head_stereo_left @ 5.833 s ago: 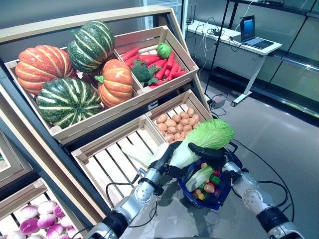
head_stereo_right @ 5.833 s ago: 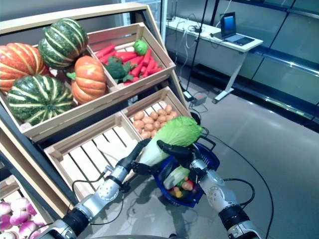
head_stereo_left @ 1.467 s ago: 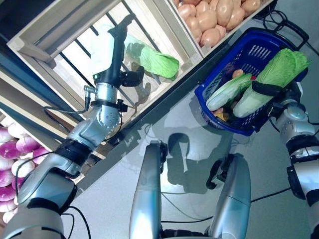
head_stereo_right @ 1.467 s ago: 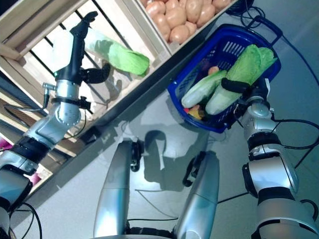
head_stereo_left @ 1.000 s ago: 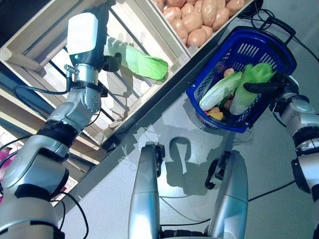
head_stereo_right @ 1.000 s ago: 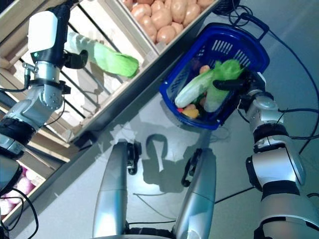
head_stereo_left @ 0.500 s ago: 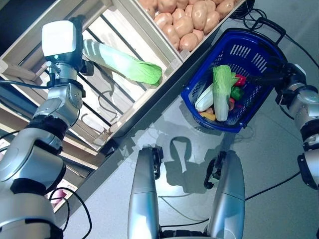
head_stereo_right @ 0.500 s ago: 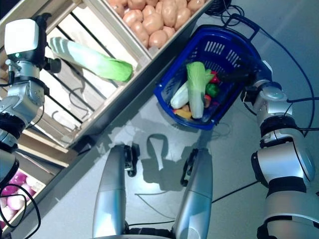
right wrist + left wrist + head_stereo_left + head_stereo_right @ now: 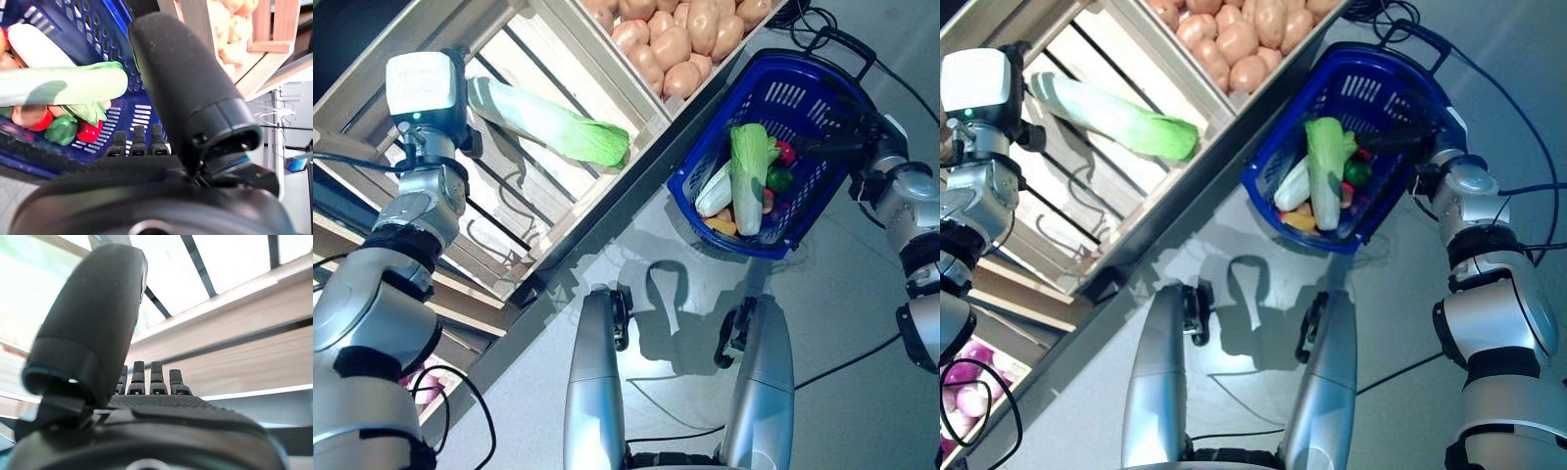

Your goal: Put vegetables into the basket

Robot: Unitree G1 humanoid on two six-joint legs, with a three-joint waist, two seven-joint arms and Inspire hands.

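- The blue basket (image 9: 808, 127) sits on the floor right at the fingertips of the right hand (image 9: 1400, 143), whose fingers lie straight over the rim, holding nothing.
- Inside the basket, just past those fingers, two long cabbages (image 9: 747, 176) lie crossed on top of smaller red, green and orange vegetables (image 9: 63, 128); that much of the job looks done.
- One more cabbage (image 9: 548, 122) lies in the slatted wooden crate (image 9: 558, 39) on the shelf, just beyond the left hand (image 9: 146, 377), well away from the basket.
- The left hand is inside that crate, beside the cabbage's white end; its fingers look straight and slack, not closed on anything.
- I'd judge this cabbage is what is left: it has to be grasped and carried across.
- The crate of potatoes (image 9: 690, 39) next door appears untouched.
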